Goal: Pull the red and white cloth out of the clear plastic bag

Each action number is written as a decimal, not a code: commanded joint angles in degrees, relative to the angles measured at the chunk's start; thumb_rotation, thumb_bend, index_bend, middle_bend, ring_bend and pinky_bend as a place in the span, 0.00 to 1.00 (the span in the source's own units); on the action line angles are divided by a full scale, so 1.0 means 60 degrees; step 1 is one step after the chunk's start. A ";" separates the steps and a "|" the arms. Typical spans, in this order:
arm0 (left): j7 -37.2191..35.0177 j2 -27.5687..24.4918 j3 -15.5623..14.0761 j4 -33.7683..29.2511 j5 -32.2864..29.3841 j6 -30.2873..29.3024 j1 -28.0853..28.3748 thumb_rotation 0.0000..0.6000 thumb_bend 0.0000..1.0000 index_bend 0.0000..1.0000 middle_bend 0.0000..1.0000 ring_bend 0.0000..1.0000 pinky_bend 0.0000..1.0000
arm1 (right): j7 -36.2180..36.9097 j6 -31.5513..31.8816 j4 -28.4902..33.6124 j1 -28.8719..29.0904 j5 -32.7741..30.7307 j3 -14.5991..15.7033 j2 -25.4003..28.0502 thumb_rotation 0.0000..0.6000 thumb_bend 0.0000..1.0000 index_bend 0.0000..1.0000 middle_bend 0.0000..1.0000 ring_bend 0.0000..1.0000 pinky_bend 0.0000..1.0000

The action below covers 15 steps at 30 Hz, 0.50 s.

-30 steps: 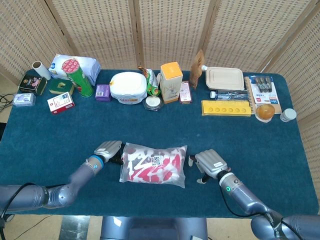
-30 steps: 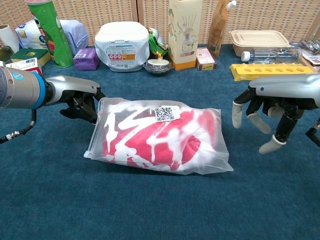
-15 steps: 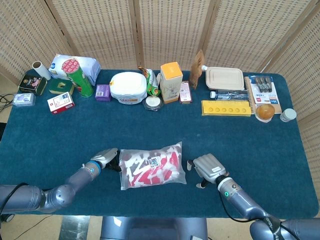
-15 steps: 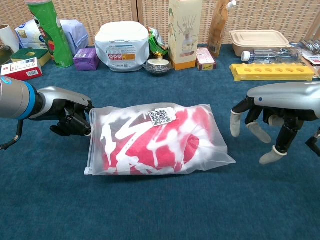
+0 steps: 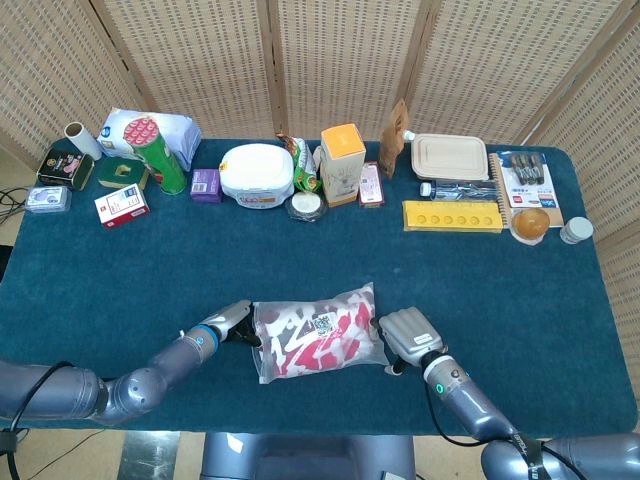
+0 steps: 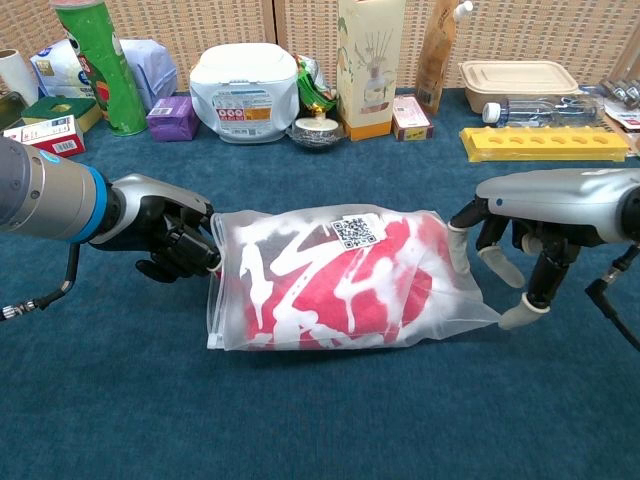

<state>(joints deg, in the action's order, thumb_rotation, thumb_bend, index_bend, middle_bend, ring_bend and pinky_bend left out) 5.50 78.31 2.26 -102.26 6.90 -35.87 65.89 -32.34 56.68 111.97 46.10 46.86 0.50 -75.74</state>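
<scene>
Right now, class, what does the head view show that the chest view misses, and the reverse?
Only the head view shows the whole table and the orange-topped jar. Only the chest view shows, close up, the left hand gripping the clear plastic bag at its edge and the right hand touching the other end. Both show the red and white cloth inside.

The cloth (image 6: 330, 290) sits inside the bag (image 6: 460, 300); the left hand (image 6: 175, 240) is at its nine o'clock, the right hand (image 6: 515, 250) at three.
</scene>
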 commanded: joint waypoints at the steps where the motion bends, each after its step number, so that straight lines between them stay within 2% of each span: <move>1: -0.0093 0.0055 0.0056 0.0047 -0.0078 0.0023 0.0068 1.00 0.44 0.78 1.00 0.96 0.91 | -0.0209 0.0179 -0.0006 0.0079 -0.0262 -0.0070 -0.0162 1.00 0.14 0.38 0.69 1.00 0.92; 6: -0.0228 0.0139 0.0090 0.0063 -0.0165 0.0021 0.0101 1.00 0.44 0.78 1.00 0.96 0.91 | -0.0483 0.0484 -0.0100 0.0082 -0.0519 -0.0069 -0.0381 1.00 0.14 0.39 0.71 1.00 0.95; 15: -0.0562 0.0285 0.0110 0.0119 -0.0541 0.0188 0.0243 1.00 0.44 0.78 1.00 0.96 0.91 | -0.1363 0.1130 -0.0278 0.0288 -0.1191 -0.0267 -0.1251 1.00 0.14 0.47 0.79 1.00 1.00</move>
<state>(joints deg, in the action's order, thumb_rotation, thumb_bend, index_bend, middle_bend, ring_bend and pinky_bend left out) 2.22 79.94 2.86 -101.60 3.75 -34.74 67.30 -39.84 62.91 110.45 47.47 40.26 -0.77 -82.53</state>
